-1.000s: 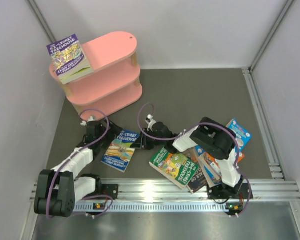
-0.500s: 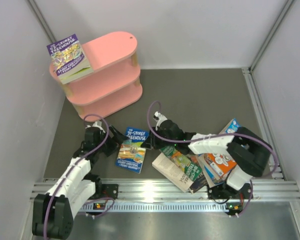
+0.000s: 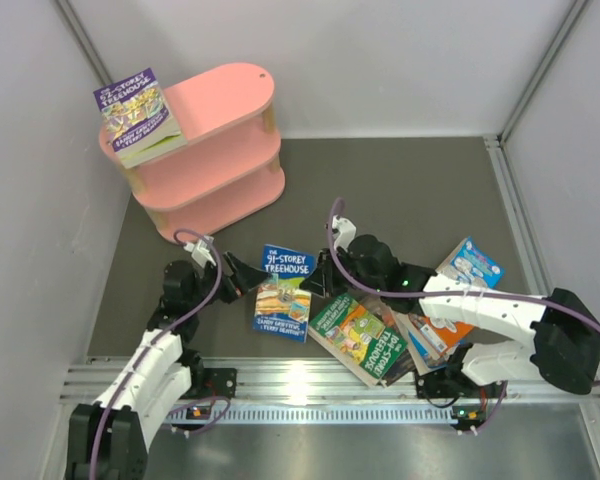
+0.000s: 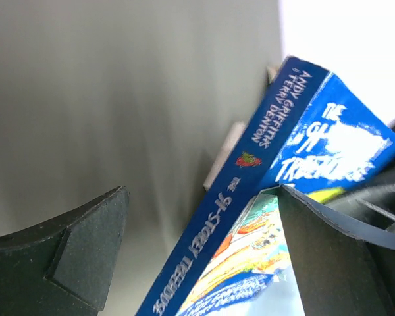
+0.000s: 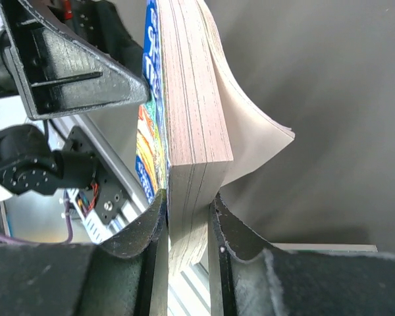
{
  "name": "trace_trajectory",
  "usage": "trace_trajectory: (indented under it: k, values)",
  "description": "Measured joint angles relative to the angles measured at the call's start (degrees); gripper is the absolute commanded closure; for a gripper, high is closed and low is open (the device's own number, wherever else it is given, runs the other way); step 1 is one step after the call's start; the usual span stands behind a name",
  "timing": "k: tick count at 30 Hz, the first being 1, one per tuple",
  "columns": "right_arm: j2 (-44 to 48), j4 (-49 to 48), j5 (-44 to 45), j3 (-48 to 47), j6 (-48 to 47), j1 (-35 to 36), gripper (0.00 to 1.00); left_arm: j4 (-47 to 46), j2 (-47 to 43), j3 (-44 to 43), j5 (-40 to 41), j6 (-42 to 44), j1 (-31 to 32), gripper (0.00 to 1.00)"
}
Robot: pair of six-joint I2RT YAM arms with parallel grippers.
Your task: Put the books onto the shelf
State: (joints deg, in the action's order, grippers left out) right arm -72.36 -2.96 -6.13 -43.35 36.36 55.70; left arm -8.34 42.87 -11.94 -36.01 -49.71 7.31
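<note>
Book (image 3: 285, 292): thick, blue cartoon cvr

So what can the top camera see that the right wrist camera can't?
Only the top camera shows the pink shelf with a purple book on its top board, and the pile of books lying on the table by the right arm. Only the right wrist camera shows the blue book's page edges up close, with its back cover curling away. Both show the right gripper pinching that blue book, with the left gripper close beside it.
</note>
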Motion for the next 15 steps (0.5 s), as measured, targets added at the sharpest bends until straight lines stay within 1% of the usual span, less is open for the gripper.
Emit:
trace_trajectory:
  k: [2, 4, 5, 6, 7, 10, 13, 14, 15]
  values:
    - [0.4, 0.0, -0.8, 0.3, -0.3, 0.0, 1.0, -3.6, 0.0, 1.7, -3.0, -1.2, 0.0, 0.01]
    - [0.5, -0.1, -1.5, 0.3, -0.4, 0.0, 1.0, -6.0, 0.0, 2.4, -5.7, -2.1, 0.0, 0.18]
    - [0.6, -0.2, -1.7, 0.3, -0.4, 0.0, 1.0, -7.3, 0.0, 2.7, -7.0, -2.8, 0.0, 0.29]
    - [0.7, -0.3, -1.9, 0.3, -0.4, -0.1, 1.0, -8.7, -0.2, 2.8, -8.3, -3.3, 0.0, 0.42]
    - [0.7, -0.4, -2.1, 0.3, -0.4, -0.3, 1.0, -9.8, -0.5, 2.9, -9.5, -3.8, 0.0, 0.48]
    - [0.7, -0.4, -2.8, 0.3, -0.7, -1.3, 1.0, -11.5, -2.1, 3.2, -10.9, -4.0, -0.1, 0.52]
    - [0.7, -0.5, -3.6, 0.2, -0.9, -2.2, 1.0, -11.8, -3.8, 3.2, -11.4, -4.3, 0.0, 0.53]
    - [0.7, -0.6, -3.8, 0.2, -0.9, -2.4, 1.0, -11.8, -4.5, 3.2, -11.5, -4.4, 0.1, 0.52]
    - [0.7, -0.7, -4.0, 0.2, -0.9, -2.6, 1.0, -11.8, -5.1, 3.2, -11.7, -4.4, 0.3, 0.48]
